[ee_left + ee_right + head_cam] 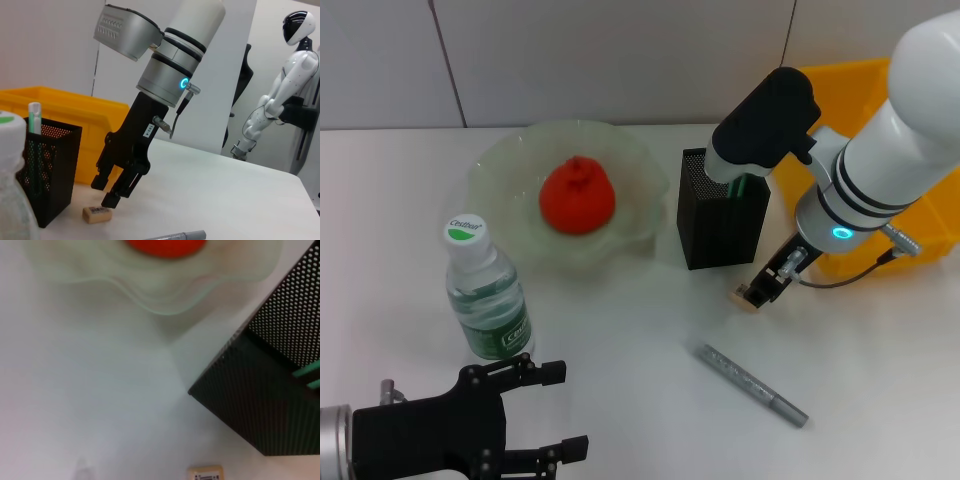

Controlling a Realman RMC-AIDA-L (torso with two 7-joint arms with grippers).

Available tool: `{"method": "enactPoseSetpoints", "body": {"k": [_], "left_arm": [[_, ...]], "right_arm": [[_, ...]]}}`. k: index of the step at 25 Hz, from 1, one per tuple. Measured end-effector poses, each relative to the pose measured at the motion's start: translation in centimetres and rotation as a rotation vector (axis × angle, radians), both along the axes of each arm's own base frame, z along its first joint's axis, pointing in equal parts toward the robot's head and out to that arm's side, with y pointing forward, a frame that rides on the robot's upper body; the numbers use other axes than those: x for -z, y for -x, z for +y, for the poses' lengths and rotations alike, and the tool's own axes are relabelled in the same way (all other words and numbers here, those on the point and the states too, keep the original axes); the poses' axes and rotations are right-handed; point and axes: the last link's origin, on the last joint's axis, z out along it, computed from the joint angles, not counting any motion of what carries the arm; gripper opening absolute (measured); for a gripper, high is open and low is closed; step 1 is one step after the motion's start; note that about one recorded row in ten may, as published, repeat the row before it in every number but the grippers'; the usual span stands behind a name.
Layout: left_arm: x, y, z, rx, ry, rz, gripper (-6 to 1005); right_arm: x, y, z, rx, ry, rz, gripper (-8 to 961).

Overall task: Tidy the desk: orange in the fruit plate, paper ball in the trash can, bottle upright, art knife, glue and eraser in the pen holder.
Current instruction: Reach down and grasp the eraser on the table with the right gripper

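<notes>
Right gripper (111, 192), jaws slightly parted and empty, poised just above the eraser (97, 214) lying beside the pen holder (720, 222): risk of nudging the flat block aside; left gripper (555, 412) parked open near the bottle (486, 297); paper ball unseen.

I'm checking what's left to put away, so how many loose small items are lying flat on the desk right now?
2. The eraser lies beside the pen holder, just under the right gripper. A grey pen-like tool lies nearer the front edge. More may be hidden behind the arms.
</notes>
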Motion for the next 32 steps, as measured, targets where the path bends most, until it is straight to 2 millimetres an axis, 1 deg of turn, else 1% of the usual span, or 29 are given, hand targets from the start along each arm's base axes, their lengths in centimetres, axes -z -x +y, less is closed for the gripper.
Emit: {"method": "enactPoseSetpoints", "body": {"k": [13,23,32], "left_arm": [[0.0,0.0,0.0,-0.002,0.0,0.0,864],[0.0,0.0,0.0,-0.001,0.0,0.0,864],[0.1,0.0,-0.1,-0.002,0.001,-0.002,864]], "right_arm": [[0.7,0.4,-0.4,-0.009,0.035,0.029,493],[1.0,-0.8,-0.2,0.0,0.026,0.028,492],[1.1,-1.1,-0.2,0.003,0.024,0.03,449]]}}
